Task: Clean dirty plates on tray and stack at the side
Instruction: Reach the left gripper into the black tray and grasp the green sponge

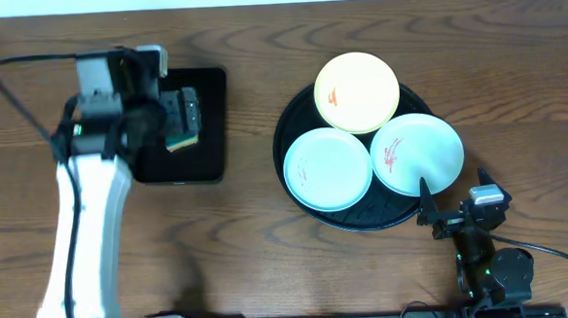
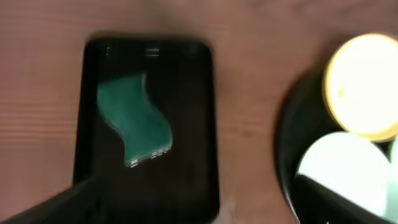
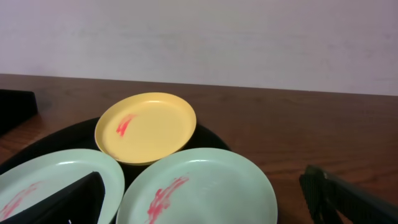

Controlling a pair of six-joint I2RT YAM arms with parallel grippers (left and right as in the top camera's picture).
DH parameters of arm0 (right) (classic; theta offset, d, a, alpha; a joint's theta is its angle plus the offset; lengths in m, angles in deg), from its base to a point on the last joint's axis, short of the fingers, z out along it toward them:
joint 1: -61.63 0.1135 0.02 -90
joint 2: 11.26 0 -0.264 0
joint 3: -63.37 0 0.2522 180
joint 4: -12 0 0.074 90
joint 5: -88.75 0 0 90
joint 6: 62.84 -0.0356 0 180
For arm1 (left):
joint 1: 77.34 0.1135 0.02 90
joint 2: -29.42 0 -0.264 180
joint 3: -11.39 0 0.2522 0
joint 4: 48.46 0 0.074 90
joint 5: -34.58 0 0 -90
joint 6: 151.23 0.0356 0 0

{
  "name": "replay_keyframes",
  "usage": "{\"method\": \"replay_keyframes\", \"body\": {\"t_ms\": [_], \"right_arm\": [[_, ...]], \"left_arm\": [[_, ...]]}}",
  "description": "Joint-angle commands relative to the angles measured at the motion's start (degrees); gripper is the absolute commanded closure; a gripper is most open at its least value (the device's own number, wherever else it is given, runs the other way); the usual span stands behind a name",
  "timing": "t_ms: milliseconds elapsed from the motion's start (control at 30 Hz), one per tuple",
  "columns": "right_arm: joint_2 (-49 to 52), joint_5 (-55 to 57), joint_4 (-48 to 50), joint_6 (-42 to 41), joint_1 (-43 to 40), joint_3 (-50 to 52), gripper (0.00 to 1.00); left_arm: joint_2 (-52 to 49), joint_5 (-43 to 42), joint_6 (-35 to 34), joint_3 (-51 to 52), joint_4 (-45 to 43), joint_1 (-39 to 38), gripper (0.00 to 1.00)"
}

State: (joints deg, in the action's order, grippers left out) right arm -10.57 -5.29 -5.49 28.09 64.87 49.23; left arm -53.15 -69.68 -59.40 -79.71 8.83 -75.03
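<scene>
Dark wood table (image 1: 258, 43) fills my overhead view, with a pale wall behind it in the right wrist view; the round black tray (image 1: 365, 216) sits right of centre and carries all three plates. The yellow plate (image 1: 356, 92) lies at the far side; the left mint plate (image 1: 327, 168) and the right mint plate (image 1: 417, 153) lie side by side nearer me; each shows a red-orange smear. My right gripper (image 1: 454, 197) hovers at the tray's near right edge, just beside the right mint plate; its fingers (image 3: 348, 199) are spread wide and hold nothing. My left gripper (image 1: 189, 113) hangs over the rectangular black tray (image 1: 210, 134), jaws wide apart and empty; a green sponge (image 2: 137, 121) lies on that tray beneath it.
</scene>
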Motion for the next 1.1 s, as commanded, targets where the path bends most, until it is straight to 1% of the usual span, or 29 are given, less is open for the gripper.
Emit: {"method": "replay_keyframes", "body": {"t_ms": [0,67,100,200,367,433,667,767,900,1067], "right_arm": [[-0.3,0.2,-0.2,0.9,-0.2,0.1,0.01],[-0.3,0.2,-0.2,0.9,-0.2,0.1,0.01],[-0.3,0.2,-0.2,0.9,-0.2,0.1,0.01],[-0.3,0.1,-0.2,0.9,-0.2,0.1,0.01],[-0.3,0.1,-0.2,0.9,-0.2,0.1,0.01],[-0.3,0.1,-0.2,0.9,-0.2,0.1,0.01],[-0.3,0.1,-0.2,0.9,-0.2,0.1,0.01],[-0.3,0.2,-0.2,0.9,-0.2,0.1,0.01],[-0.3,0.2,-0.2,0.9,-0.2,0.1,0.01],[-0.3,0.1,-0.2,0.9,-0.2,0.1,0.01]], "left_arm": [[-4.1,10.6,-8.8,-10.0,6.9,1.4,0.06],[-7.3,16.9,-9.4,-15.8,12.1,2.2,0.06],[-8.3,17.9,-9.4,-17.5,12.8,2.6,0.07],[-10.1,16.4,-9.9,-18.3,8.6,2.9,0.07],[-13.1,10.3,-10.8,-17.9,5.9,2.7,0.07],[-14.7,10.2,-12.6,-17.9,4.8,2.7,0.06],[-17.9,10.4,-12.7,-17.7,3.7,2.8,0.06],[-19.9,10.5,-15.6,-17.6,2.3,2.8,0.07],[-25.2,13.9,-21.0,-17.5,2.1,2.8,0.06],[-32.8,13.9,-21.4,-17.5,1.5,2.8,0.06]]}}
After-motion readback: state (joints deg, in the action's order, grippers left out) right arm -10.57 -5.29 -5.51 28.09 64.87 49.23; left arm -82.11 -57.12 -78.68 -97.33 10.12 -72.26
